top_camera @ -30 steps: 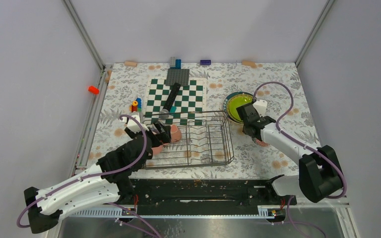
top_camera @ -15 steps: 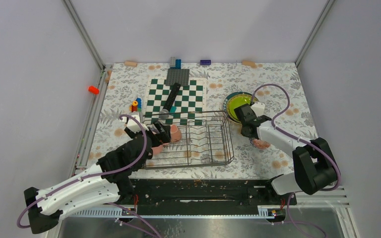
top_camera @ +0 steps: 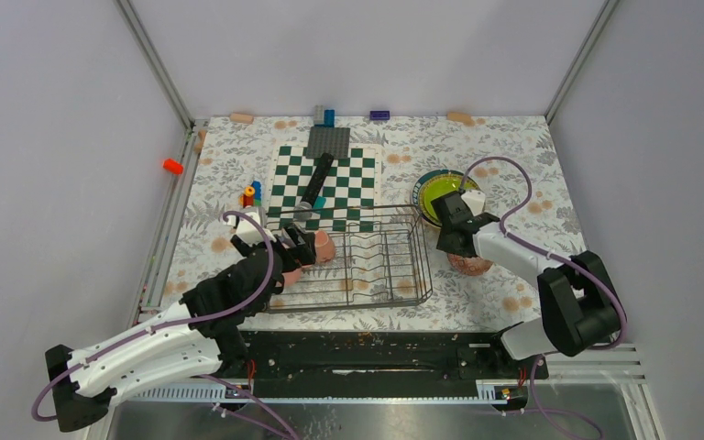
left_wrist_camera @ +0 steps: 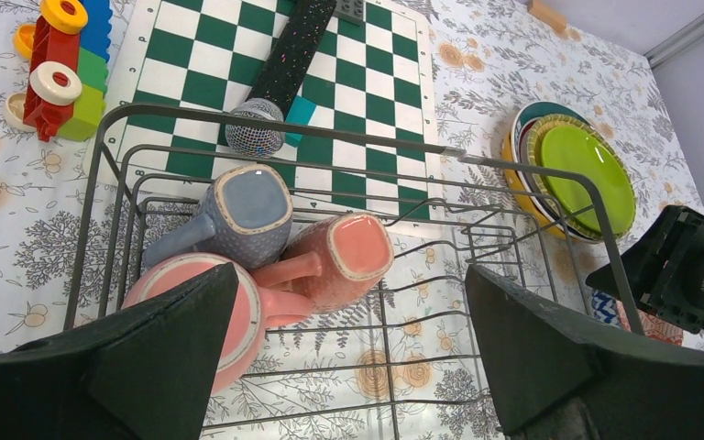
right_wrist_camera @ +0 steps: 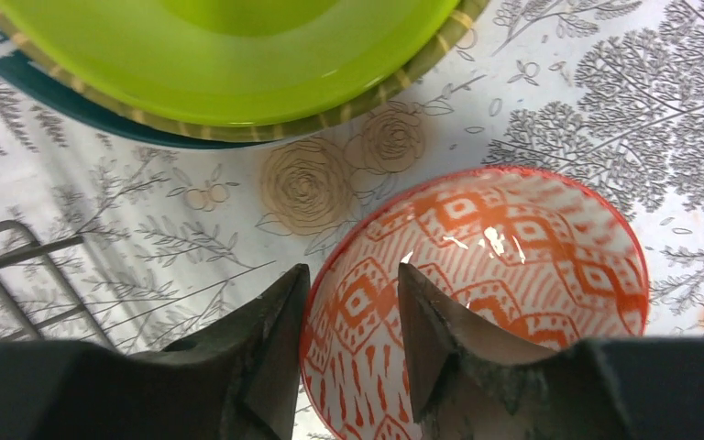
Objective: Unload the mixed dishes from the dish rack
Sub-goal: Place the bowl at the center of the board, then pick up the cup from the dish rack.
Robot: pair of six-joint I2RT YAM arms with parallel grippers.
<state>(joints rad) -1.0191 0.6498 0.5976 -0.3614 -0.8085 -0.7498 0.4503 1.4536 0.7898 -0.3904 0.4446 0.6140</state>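
Note:
The dish rack [top_camera: 403, 275] holds a large pink mug [left_wrist_camera: 192, 302], a small salmon mug [left_wrist_camera: 348, 257] and a grey cup [left_wrist_camera: 243, 215] lying together at its left end. My left gripper [top_camera: 304, 246] hovers over them, jaws wide open and empty [left_wrist_camera: 350, 270]. The stacked plates [top_camera: 440, 194], lime-green on top [left_wrist_camera: 577, 170], lie on the table right of the rack. The reddish patterned bowl [right_wrist_camera: 513, 275] stands on the table in front of them [top_camera: 470, 266]. My right gripper [right_wrist_camera: 353, 284] straddles its left rim, one finger outside, one inside, with a gap.
A green-and-white checkered board [top_camera: 325, 179] with a black microphone-like rod [top_camera: 314, 183] lies behind the rack. Toy blocks [top_camera: 252, 194] stand at its left. Small blocks [top_camera: 324, 116] line the far edge. An orange piece [top_camera: 173, 166] lies on the left rail.
My right gripper and the bowl have shifted a little left, toward the rack. The right elbow has swung inward. The left arm has not moved.

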